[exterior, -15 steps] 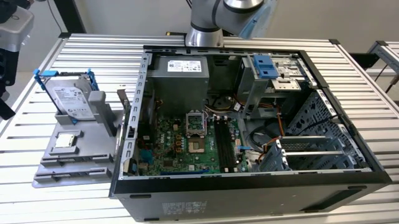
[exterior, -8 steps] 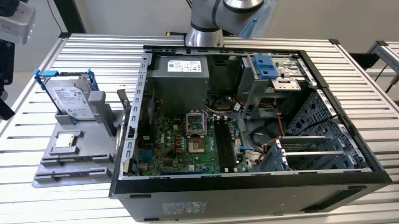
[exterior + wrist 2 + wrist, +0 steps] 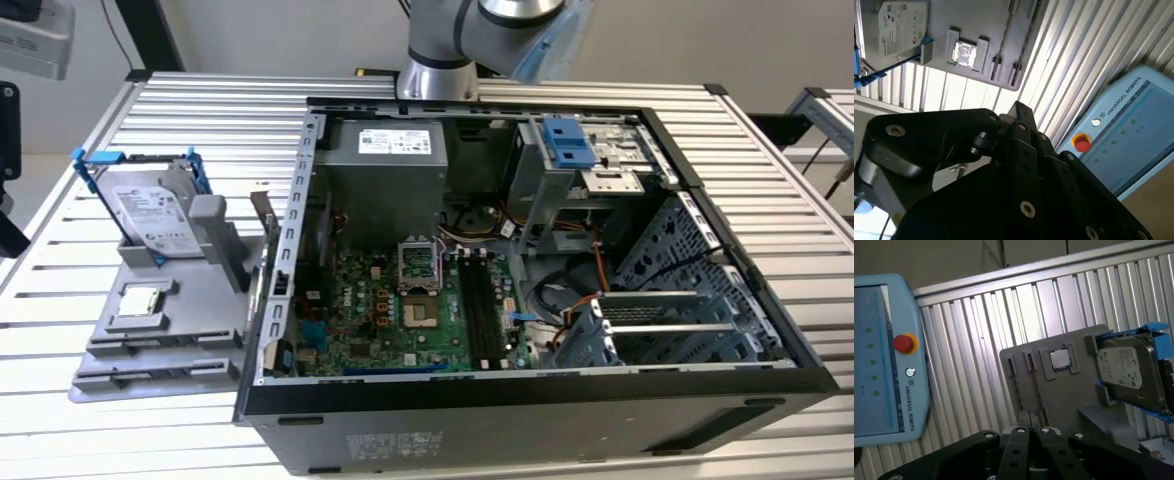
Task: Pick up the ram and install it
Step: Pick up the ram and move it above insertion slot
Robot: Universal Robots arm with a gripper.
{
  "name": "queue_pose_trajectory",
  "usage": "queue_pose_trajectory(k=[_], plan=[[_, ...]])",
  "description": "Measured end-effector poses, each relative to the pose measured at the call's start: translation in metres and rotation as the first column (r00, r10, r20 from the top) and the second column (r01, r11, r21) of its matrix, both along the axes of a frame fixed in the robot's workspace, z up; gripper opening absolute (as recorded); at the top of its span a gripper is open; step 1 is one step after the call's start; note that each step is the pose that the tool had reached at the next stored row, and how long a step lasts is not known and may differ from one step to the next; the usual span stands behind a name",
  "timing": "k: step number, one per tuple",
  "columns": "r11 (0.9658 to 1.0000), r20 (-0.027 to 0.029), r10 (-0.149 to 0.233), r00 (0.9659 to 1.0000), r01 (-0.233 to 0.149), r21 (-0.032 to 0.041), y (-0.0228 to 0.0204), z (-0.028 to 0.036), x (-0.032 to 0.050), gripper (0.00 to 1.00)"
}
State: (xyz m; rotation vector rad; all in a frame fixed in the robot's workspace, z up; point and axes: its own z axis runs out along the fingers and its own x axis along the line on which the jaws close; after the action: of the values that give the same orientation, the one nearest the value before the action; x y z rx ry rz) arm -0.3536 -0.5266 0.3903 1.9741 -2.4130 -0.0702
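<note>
Beneath me spreads a ribbed silver table (image 3: 120, 420), evenly lit; a plain pale wall (image 3: 267, 35) stands behind, 1 other table (image 3: 825, 108) at the exterior view's right.

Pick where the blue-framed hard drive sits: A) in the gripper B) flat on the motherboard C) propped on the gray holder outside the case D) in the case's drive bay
C: the hard drive stands propped on the gray holder, to the exterior view's left of the open computer case; both wrist views also show it on that holder.
</note>
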Motion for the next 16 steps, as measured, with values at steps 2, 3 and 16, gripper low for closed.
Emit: queue_pose_trajectory(k=[2,3,16], plan=[[0.9993,0.0016,0.036,0.9993,-0.036,-0.0001,0.0,0.0,0.0,0.0],[0.9985,0.0037,0.054,0.9985,-0.054,-0.0002,0.0,0.0,0.0,0.0],[0.9618,0.0354,0.274,0.9612,-0.274,-0.0059,0.0,-0.005,0.0,0.0]])
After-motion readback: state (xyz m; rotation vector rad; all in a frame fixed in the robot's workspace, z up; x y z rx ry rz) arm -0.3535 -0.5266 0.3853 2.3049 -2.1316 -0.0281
